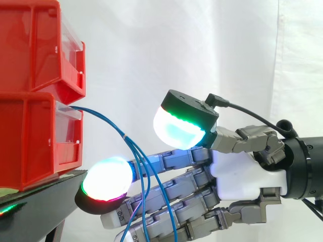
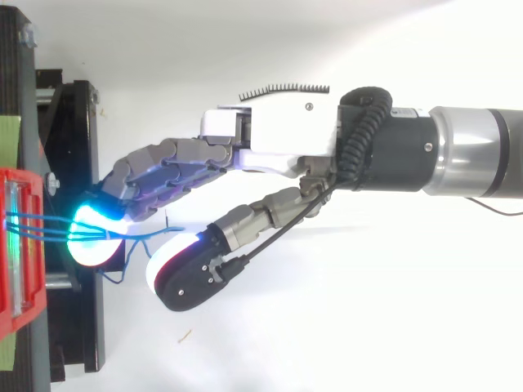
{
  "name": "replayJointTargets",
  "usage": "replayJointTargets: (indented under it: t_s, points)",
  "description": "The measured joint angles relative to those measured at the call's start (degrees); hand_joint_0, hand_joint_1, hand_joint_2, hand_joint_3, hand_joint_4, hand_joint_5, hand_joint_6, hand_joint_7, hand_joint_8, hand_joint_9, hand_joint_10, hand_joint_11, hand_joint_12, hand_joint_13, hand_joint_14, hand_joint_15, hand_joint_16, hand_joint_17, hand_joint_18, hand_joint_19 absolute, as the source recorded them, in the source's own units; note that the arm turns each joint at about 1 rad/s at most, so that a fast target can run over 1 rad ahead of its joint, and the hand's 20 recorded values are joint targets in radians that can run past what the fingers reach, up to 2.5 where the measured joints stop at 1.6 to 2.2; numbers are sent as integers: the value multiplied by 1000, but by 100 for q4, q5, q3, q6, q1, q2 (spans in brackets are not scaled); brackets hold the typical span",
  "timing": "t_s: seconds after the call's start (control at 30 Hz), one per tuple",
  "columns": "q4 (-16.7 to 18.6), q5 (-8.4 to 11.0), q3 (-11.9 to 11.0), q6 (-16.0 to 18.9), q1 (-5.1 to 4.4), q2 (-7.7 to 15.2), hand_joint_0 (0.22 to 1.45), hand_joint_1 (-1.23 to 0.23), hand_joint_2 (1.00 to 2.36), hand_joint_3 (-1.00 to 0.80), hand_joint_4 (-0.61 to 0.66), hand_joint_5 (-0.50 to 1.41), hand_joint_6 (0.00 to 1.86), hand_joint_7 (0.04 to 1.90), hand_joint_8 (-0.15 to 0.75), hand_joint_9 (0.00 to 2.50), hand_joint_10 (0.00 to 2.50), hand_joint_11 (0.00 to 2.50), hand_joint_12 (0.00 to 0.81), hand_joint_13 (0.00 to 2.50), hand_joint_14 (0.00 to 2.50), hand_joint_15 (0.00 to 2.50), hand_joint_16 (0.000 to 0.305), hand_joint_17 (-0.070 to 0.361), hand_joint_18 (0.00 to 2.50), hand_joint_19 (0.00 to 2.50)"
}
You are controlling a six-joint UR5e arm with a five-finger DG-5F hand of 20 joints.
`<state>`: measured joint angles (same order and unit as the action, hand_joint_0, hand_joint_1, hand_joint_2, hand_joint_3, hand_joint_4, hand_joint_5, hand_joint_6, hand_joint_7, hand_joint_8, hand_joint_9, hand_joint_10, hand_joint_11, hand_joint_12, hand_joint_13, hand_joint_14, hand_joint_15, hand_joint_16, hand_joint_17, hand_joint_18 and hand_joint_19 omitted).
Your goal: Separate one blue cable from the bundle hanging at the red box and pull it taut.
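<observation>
Hand (image 1: 237, 166) spread wide, thumb up away from fingers (image 1: 174, 160), nothing pinched. Blue cables (image 1: 124, 136) lie bunched across fingers. Risk: closing now grabs whole bunch, not one.

Red bins (image 1: 28, 141) seemingly atop black stand (image 1: 38, 201)

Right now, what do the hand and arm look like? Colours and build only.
The hand has a white palm shell and grey, segmented metal fingers. Its thick pads glow white-cyan with green and red edges, backed by black caps. The wrist is black; the arm behind it is silver.
</observation>
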<state>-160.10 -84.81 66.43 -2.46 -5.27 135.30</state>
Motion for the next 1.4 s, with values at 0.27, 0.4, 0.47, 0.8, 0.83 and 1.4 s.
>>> replayJointTargets:
  t_s: [0.27,0.4,0.47,0.8,0.83,1.4]
  points:
    - [2,-17,1,-2,7,-26,567,-659,1000,-500,217,-199,502,742,245,527,2,95,318,495,5,147,46,103,411,68]
    - [0,-17,2,-1,8,-43,564,-631,1000,-500,222,-191,502,744,248,541,1,81,318,509,5,155,45,102,421,73]
    - [0,-18,2,-1,15,-45,564,-620,1000,-500,229,-187,502,755,250,549,1,82,319,511,5,152,45,102,423,74]
    - [2,-12,2,0,-2,-48,594,-603,1000,-488,238,-172,502,795,251,571,2,97,315,531,6,166,44,98,440,94]
    - [2,-9,2,0,-4,-48,595,-601,1001,-481,236,-170,502,798,251,572,2,98,314,533,6,167,44,98,440,94]
    - [-4,-12,2,-4,21,-125,595,-563,1000,-490,249,-163,502,817,254,602,3,111,312,539,6,173,43,98,450,114]
